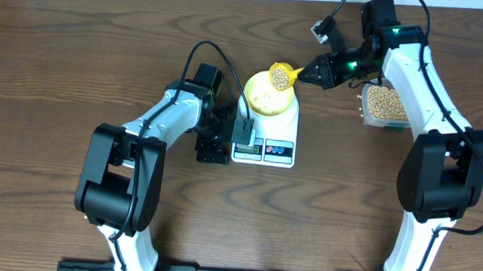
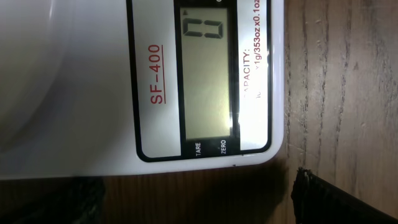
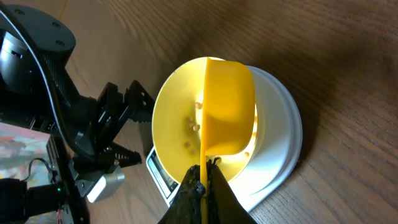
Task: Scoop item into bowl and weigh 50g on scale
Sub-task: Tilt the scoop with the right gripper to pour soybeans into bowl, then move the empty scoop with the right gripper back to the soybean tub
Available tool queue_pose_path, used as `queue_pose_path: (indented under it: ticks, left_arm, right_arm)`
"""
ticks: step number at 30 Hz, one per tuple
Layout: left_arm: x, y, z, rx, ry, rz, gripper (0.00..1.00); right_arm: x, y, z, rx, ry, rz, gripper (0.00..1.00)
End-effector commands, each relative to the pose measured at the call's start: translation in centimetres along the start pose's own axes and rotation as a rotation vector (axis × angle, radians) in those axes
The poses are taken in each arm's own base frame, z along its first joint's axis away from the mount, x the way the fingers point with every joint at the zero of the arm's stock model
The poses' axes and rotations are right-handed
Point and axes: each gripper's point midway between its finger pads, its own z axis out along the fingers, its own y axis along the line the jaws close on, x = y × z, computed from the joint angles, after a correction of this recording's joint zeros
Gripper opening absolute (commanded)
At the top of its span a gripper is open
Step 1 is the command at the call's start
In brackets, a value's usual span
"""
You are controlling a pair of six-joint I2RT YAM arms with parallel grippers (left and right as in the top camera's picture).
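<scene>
The scale [image 1: 264, 145] sits mid-table with bare wood [image 1: 60, 74] open to the front and far side. The tight spots are its two flanks. The left gripper [image 3: 137, 129] is parked just beside the scale's left edge with its fingers spread apart and holding nothing. On the other side, the right gripper [image 1: 311, 72] reaches in over the scale's far right corner. The clear tub [image 1: 384, 102] stands near the scale on the right, under my right arm, which covers part of it. The right claw is clamped on the handle of the yellow scoop [image 3: 229, 106], and the scoop is tipped over the bowl [image 3: 171, 127]. From the right wrist the scoop's back blocks most of the bowl's inside, so I only make out a few beans on the bowl wall. From the left wrist I get only the display end of the scale. The platform is cut off, and my own fingers [image 2: 311, 199] show as dark blurs at the bottom corners. The display [image 2: 208, 68] shows a single digit that looks like a zero, though it is turned sideways. Overhead, the beans [image 1: 279, 77] fill the scoop as a small tan heap held above the bowl's far rim. More of them lie in the tub. The bowl is pale yellow and round, and it sits on the scale's platform.
</scene>
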Motion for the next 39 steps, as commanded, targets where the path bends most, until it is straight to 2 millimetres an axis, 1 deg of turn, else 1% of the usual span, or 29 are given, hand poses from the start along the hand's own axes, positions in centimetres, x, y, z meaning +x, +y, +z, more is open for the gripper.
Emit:
queue_pose_path:
  ticks: [1,5,11,21,26,30,33,35,39]
  left_arm:
    - [-0.3,-0.8,0.7,0.033,-0.016,0.011,0.98]
    - [-0.3,-0.8,0.7,0.033,-0.016,0.011,0.98]
    - [-0.3,-0.8,0.7,0.033,-0.016,0.011,0.98]
    - [-0.3,-0.8,0.7,0.034,-0.016,0.012,0.98]
    - [-0.3,-0.8,0.7,0.033,-0.016,0.011,0.98]
    - [-0.3,-0.8,0.7,0.033,-0.016,0.011,0.98]
    - [-0.3,-0.8,0.7,0.033,-0.016,0.011,0.98]
    - [-0.3,-0.8,0.7,0.033,-0.016,0.011,0.98]
    - [-0.3,-0.9,0.7,0.034,-0.015,0.011,0.98]
  right_arm:
    - [-1.2,2.2,-0.5,-0.031,-0.029,-0.094,0.01]
    - [-1.6,3.1,-1.1,0.014,-0.027,-0.170,0.01]
    - [-1.1,3.1,-1.2,0.173,0.043,-0.303,0.01]
    - [-0.3,3.1,0.8,0.358,0.167,-0.435,0.01]
    - [-0.5,3.7,1.9,0.417,0.204,-0.518,0.01]
    - [-0.4,4.4,2.5,0.416,0.224,-0.599,0.01]
    - [-0.6,4.3,2.3,0.477,0.244,-0.622,0.01]
    - [-0.7,4.6,2.0,0.504,0.246,-0.635,0.01]
    - [-1.5,6.6,0.8,0.513,0.205,-0.671,0.01]
